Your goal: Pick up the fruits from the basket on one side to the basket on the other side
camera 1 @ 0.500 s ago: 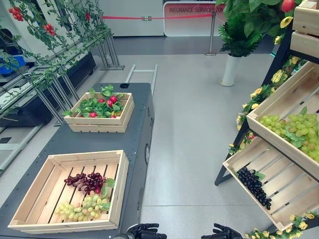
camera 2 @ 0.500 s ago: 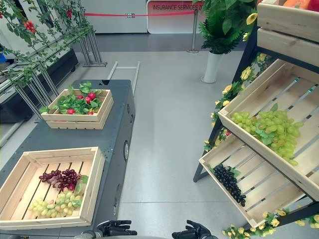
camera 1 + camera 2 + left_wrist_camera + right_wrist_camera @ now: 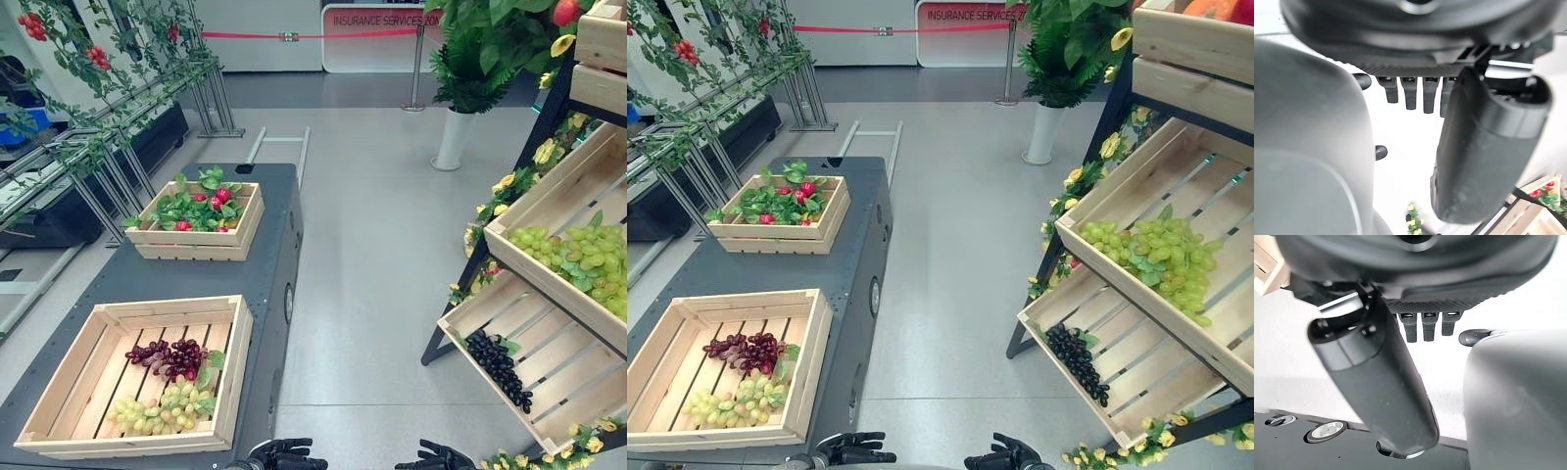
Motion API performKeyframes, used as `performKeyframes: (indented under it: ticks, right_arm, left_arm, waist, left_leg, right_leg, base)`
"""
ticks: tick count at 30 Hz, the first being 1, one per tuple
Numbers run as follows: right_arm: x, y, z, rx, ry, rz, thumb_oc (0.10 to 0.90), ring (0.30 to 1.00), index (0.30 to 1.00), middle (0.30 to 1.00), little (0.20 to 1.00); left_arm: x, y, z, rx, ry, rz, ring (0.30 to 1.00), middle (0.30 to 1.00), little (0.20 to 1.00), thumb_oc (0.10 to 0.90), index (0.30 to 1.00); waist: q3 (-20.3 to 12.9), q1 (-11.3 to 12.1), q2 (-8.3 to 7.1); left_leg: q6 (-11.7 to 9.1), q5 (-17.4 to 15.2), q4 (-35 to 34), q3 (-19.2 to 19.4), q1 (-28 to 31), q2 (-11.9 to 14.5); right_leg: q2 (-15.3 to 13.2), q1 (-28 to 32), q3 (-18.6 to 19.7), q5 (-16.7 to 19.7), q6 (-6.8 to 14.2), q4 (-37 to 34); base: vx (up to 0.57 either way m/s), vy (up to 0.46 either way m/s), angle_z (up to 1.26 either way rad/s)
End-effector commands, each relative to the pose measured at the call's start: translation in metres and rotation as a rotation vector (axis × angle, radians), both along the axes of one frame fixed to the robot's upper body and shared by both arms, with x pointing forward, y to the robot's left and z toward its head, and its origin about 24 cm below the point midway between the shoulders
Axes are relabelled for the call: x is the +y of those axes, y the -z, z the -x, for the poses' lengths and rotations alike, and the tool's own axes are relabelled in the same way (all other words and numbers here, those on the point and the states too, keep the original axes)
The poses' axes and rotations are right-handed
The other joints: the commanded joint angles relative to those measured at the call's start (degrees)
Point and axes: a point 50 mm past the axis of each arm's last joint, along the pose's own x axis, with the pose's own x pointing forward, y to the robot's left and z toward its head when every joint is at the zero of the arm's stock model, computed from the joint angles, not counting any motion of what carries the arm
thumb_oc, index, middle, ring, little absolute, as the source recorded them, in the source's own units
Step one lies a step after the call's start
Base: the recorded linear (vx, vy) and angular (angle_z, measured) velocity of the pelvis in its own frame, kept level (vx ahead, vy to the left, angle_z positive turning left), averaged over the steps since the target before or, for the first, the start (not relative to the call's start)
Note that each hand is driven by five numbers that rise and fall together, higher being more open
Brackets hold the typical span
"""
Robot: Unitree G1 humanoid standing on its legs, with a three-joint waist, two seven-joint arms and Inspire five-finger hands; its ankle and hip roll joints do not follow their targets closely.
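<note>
A trellis of vines runs along the far left, beside a dark table that carries 2 wooden crates. The far crate is packed with leaves and small red fruits. The near crate holds 1 bunch of purple grapes and, just in front of it, green grapes.

Low at the near edge, off the table's corner, the left hand hangs with its fingers loosely extended and nothing in its grasp. A stretch of grey floor separates the table from the rack. The right hand hangs over it, fingers likewise relaxed and empty.

Further back stand a red barrier tape and a potted plant. On the right a dark rack trimmed with yellow flowers tilts 2 crates toward the floor. The upper crate holds pale green grapes and the lower crate has black grapes
</note>
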Motion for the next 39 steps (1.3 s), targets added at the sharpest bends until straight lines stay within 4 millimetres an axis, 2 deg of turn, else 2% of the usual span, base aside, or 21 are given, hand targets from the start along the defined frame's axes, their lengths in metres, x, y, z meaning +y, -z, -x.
performKeyframes:
  ticks: [1, 4, 8, 10, 12, 13, 14, 15, 18, 23, 26, 27, 29, 30, 31, 33, 35, 36, 37, 38, 39]
  right_arm:
    - [0.007, -0.006, -0.029, -0.070, -0.047, 0.023, 0.800, 0.900, 0.900, 0.900, 0.900]
    - [0.004, -0.008, -0.035, -0.080, -0.064, 0.034, 0.800, 0.900, 0.900, 0.900, 0.900]
    - [0.004, -0.007, -0.032, -0.067, -0.088, 0.035, 0.800, 0.900, 0.900, 0.900, 0.900]
    - [0.002, -0.007, -0.030, -0.067, -0.071, 0.045, 0.800, 0.900, 0.900, 0.900, 0.900]
    - [-0.002, -0.007, -0.029, -0.071, -0.025, 0.058, 0.800, 0.900, 0.900, 0.900, 0.900]
    - [-0.003, -0.007, -0.029, -0.075, -0.007, 0.062, 0.800, 0.900, 0.900, 0.900, 0.900]
    - [-0.003, -0.007, -0.029, -0.079, 0.005, 0.065, 0.800, 0.900, 0.900, 0.900, 0.900]
    - [-0.003, -0.007, -0.029, -0.080, 0.006, 0.068, 0.800, 0.900, 0.900, 0.900, 0.900]
    - [-0.004, -0.007, -0.028, -0.081, -0.012, 0.076, 0.800, 0.900, 0.900, 0.900, 0.900]
    - [-0.004, -0.005, -0.022, -0.074, -0.021, 0.070, 0.800, 0.900, 0.900, 0.900, 0.900]
    - [-0.005, -0.007, -0.026, -0.091, -0.023, 0.072, 0.800, 0.900, 0.900, 0.900, 0.900]
    - [-0.005, -0.008, -0.030, -0.113, -0.025, 0.074, 0.800, 0.900, 0.900, 0.900, 0.900]
    - [-0.006, -0.011, -0.036, -0.137, -0.027, 0.080, 0.800, 0.900, 0.900, 0.900, 0.900]
    - [-0.006, -0.013, -0.040, -0.156, -0.019, 0.091, 0.800, 0.900, 0.900, 0.900, 0.900]
    - [-0.008, -0.014, -0.042, -0.164, -0.009, 0.094, 0.800, 0.900, 0.900, 0.900, 0.900]
    - [-0.009, -0.016, -0.045, -0.186, -0.010, 0.098, 0.800, 0.900, 0.900, 0.900, 0.900]
    - [-0.014, -0.019, -0.050, -0.225, 0.051, 0.095, 0.800, 0.900, 0.900, 0.900, 0.900]
    - [-0.015, -0.019, -0.050, -0.228, 0.058, 0.094, 0.800, 0.900, 0.900, 0.900, 0.900]
    - [-0.016, -0.020, -0.052, -0.240, 0.061, 0.086, 0.800, 0.900, 0.900, 0.900, 0.900]
    - [-0.016, -0.020, -0.051, -0.239, 0.071, 0.081, 0.800, 0.900, 0.900, 0.900, 0.900]
    - [-0.016, -0.020, -0.051, -0.239, 0.074, 0.078, 0.800, 0.900, 0.900, 0.900, 0.900]
  left_arm:
    - [-0.005, -0.012, -0.039, -0.156, -0.013, 0.032, 0.900, 0.900, 0.900, 0.800, 0.900]
    - [-0.004, -0.018, -0.054, -0.202, -0.050, 0.041, 0.900, 0.900, 0.900, 0.800, 0.900]
    - [-0.001, -0.023, -0.062, -0.245, -0.057, 0.027, 0.900, 0.900, 0.900, 0.800, 0.900]
    - [0.000, -0.024, -0.065, -0.255, -0.062, 0.029, 0.900, 0.900, 0.900, 0.800, 0.900]
    - [-0.004, -0.024, -0.067, -0.257, -0.037, 0.031, 0.900, 0.900, 0.900, 0.800, 0.900]
    - [-0.006, -0.024, -0.066, -0.249, -0.010, 0.036, 0.900, 0.900, 0.900, 0.800, 0.900]
    - [-0.009, -0.023, -0.066, -0.246, 0.007, 0.040, 0.900, 0.900, 0.900, 0.800, 0.900]
    - [-0.011, -0.022, -0.064, -0.240, 0.008, 0.042, 0.900, 0.900, 0.900, 0.800, 0.900]
    - [-0.010, -0.018, -0.056, -0.213, -0.031, 0.035, 0.900, 0.900, 0.900, 0.800, 0.900]
    - [-0.002, -0.017, -0.051, -0.193, -0.042, 0.037, 0.900, 0.900, 0.900, 0.800, 0.900]
    - [0.000, -0.019, -0.055, -0.211, -0.039, 0.053, 0.900, 0.900, 0.900, 0.800, 0.900]
    - [0.000, -0.022, -0.060, -0.231, -0.032, 0.055, 0.900, 0.900, 0.900, 0.800, 0.900]
    - [0.000, -0.025, -0.066, -0.252, -0.027, 0.055, 0.900, 0.900, 0.900, 0.800, 0.900]
    - [0.001, -0.029, -0.073, -0.275, -0.022, 0.048, 0.900, 0.900, 0.900, 0.800, 0.900]
    - [0.002, -0.031, -0.076, -0.286, -0.018, 0.048, 0.900, 0.900, 0.900, 0.800, 0.900]
    - [0.002, -0.034, -0.082, -0.309, -0.032, 0.052, 0.900, 0.900, 0.900, 0.800, 0.900]
    - [-0.005, -0.041, -0.092, -0.336, 0.019, 0.081, 0.900, 0.900, 0.900, 0.800, 0.900]
    - [-0.006, -0.041, -0.093, -0.338, 0.030, 0.080, 0.900, 0.900, 0.900, 0.800, 0.900]
    - [-0.010, -0.042, -0.094, -0.354, 0.068, 0.071, 0.900, 0.900, 0.900, 0.800, 0.900]
    - [-0.009, -0.042, -0.093, -0.366, 0.077, 0.067, 0.900, 0.900, 0.900, 0.800, 0.900]
    - [-0.009, -0.042, -0.093, -0.369, 0.075, 0.067, 0.900, 0.900, 0.900, 0.800, 0.900]
  waist:
    - [2.69, 1.29, -0.85]
    - [4.32, 1.86, -1.00]
    - [5.43, 2.48, -1.75]
    - [5.78, 2.48, -1.66]
    - [6.22, 2.04, -1.05]
    - [6.55, 1.55, -0.78]
    - [6.75, 1.32, -0.47]
    - [6.77, 1.26, -0.40]
    - [6.55, 1.73, -0.47]
    - [5.41, 2.18, -0.62]
    - [5.31, 2.47, -0.58]
    - [5.51, 2.29, -0.37]
    - [6.10, 1.95, -0.09]
    - [6.35, 1.90, 0.38]
    - [6.63, 1.83, 0.36]
    - [7.07, 1.59, 0.09]
    - [7.28, 1.34, -0.18]
    - [7.17, 1.34, -0.21]
    - [7.06, 1.14, -0.47]
    - [7.02, 0.94, -0.75]
    - [7.05, 0.82, -0.80]
  left_leg:
    - [0.68, 0.30, 1.61, -2.38, -3.32, -2.11]
    - [0.11, 0.82, 3.33, -2.78, -4.78, -1.91]
    - [-0.28, 1.04, 4.95, -1.06, -6.22, -2.44]
    - [-0.44, 0.84, 5.10, 2.02, -6.78, -3.01]
    - [-1.04, 1.92, 3.51, 8.18, -7.43, -2.90]
    - [-1.86, 2.34, 2.52, 12.44, -7.02, -2.39]
    - [-2.22, 3.40, 1.58, 14.73, -7.39, -1.93]
    - [-2.13, 3.75, 1.52, 15.31, -7.78, -1.72]
    - [-0.61, 2.51, 2.55, 13.62, -8.10, -2.40]
    - [1.66, 0.66, 0.43, 11.48, -4.28, -3.71]
    - [2.65, -0.11, 0.12, 9.93, -3.42, -4.39]
    - [3.60, -0.41, 0.12, 9.59, -3.39, -5.00]
    - [4.41, -0.44, 0.12, 8.62, -3.25, -5.69]
    - [5.11, 0.13, 0.12, 8.05, -3.90, -5.63]
    - [5.22, 0.27, 0.12, 7.37, -3.68, -5.78]
    - [5.38, 0.25, 0.54, 4.95, -3.50, -6.34]
    - [5.30, 0.49, 0.92, 0.58, -3.80, -6.73]
    - [5.32, 0.42, 0.99, 0.32, -3.97, -6.75]
    - [5.65, -0.46, 1.03, -1.57, -4.08, -7.16]
    - [5.98, -1.28, 1.11, -2.71, -3.97, -7.46]
    - [6.08, -1.59, 1.15, -3.14, -3.86, -7.52]
  right_leg:
    - [3.25, -1.58, -1.50, 0.12, -3.87, 1.92]
    - [3.27, -1.91, -2.40, 0.12, -4.34, 2.42]
    - [2.90, -0.50, -5.08, 0.50, -4.39, 1.41]
    - [2.81, -0.06, -7.11, 0.29, -4.25, 1.05]
    - [2.91, 0.44, -10.35, -0.09, -4.08, 0.91]
    - [2.92, 1.26, -12.08, -0.80, -3.68, 1.03]
    - [2.91, 1.33, -13.15, -1.32, -3.64, 1.88]
    - [2.79, 1.14, -13.42, -1.61, -3.71, 2.57]
    - [1.81, 0.39, -13.41, -2.71, -3.51, 5.12]
    - [-0.27, 0.40, -14.62, -4.73, -2.18, 9.53]
    - [-1.82, -1.57, -14.71, -4.55, -0.72, 16.28]
    - [-3.41, -4.63, -13.67, -3.34, 0.64, 25.41]
    - [-4.44, -8.21, -11.59, -1.75, 1.26, 33.66]
    - [-4.01, -10.26, -10.31, 0.17, 0.58, 36.45]
    - [-3.51, -10.89, -9.14, 0.52, 0.53, 37.46]
    - [-2.26, -11.10, -6.27, 1.25, 0.18, 34.04]
    - [-1.15, -10.50, -3.76, 1.72, -0.95, 21.92]
    - [-1.12, -10.74, -3.39, 2.20, -0.98, 20.23]
    - [-1.21, -12.57, -0.96, 4.73, -0.72, 14.37]
    - [-1.41, -13.81, 0.84, 6.79, -0.26, 11.55]
    - [-1.45, -14.10, 1.29, 7.37, -0.11, 10.92]
  base:
    - [-0.08, -0.121, 0.13]
    - [-0.04, -0.082, 0.23]
    - [0.04, -0.053, 0.37]
    - [0.02, 0.035, 0.69]
    - [0.05, 0.101, 0.91]
    - [0.11, 0.139, 1.01]
    - [0.12, 0.172, 1.06]
    - [0.08, 0.181, 1.00]
    - [0.13, 0.228, 0.55]
    - [0.18, 0.255, -0.04]
    - [0.10, 0.234, 0.19]
    - [0.04, 0.252, 0.22]
    - [0.00, 0.228, 0.20]
    - [-0.01, 0.150, 0.24]
    - [0.02, 0.078, 0.41]
    - [0.08, -0.016, 0.58]
    - [0.08, -0.112, 0.86]
    - [0.10, -0.205, 0.94]
    - [0.12, -0.235, 0.99]
    - [0.15, -0.253, 0.99]
    - [0.20, -0.275, 0.98]
